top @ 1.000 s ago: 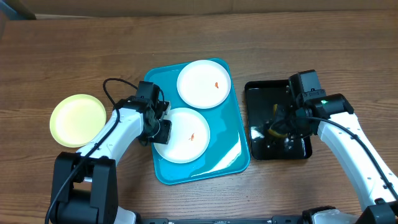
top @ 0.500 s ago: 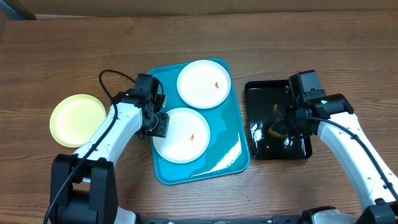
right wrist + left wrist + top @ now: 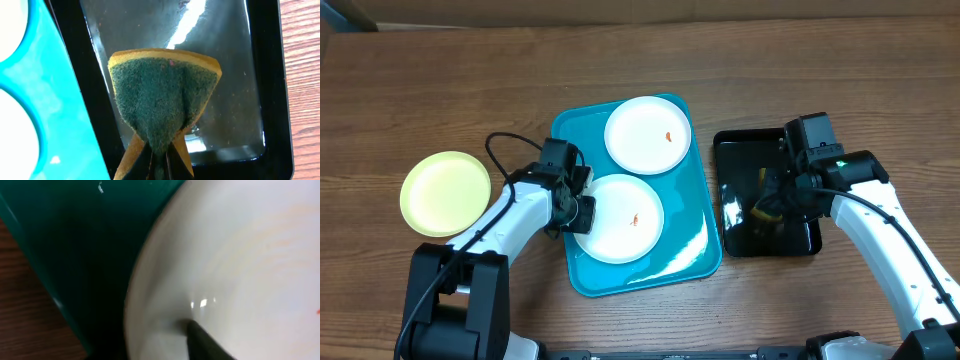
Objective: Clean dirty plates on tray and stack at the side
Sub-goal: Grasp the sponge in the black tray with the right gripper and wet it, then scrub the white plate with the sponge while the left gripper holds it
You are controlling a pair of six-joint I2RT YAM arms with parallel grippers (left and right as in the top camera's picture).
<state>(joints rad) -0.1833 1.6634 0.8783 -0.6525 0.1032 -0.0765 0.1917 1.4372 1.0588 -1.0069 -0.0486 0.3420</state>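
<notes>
Three plates in total, so count them as two white and one yellow-green. Both white ones sit on the turquoise tray (image 3: 692,252), which lies at the middle of the table (image 3: 440,80). The far white plate (image 3: 648,134) is in the tray's back right corner, and the near white plate (image 3: 620,218) is in front of it, the two rims close together. Each white plate carries one small orange-red smear. The yellow-green plate (image 3: 445,193) lies alone on the table to the left, well apart from the tray. Your left end effector (image 3: 578,212) is at the left rim of the near white plate. The left wrist view shows one dark finger (image 3: 202,340) lying on the plate's inner surface just inside the rim. The other finger is hidden, so you cannot tell whether it is clamped. There is one black tray (image 3: 735,190) just right of the turquoise one, glossy with glare. Your right end effector (image 3: 772,205) is over it, closed on one sponge (image 3: 165,107). The sponge is yellow with a green scouring face, pinched at the bottom and fanned out wider at the top.
</notes>
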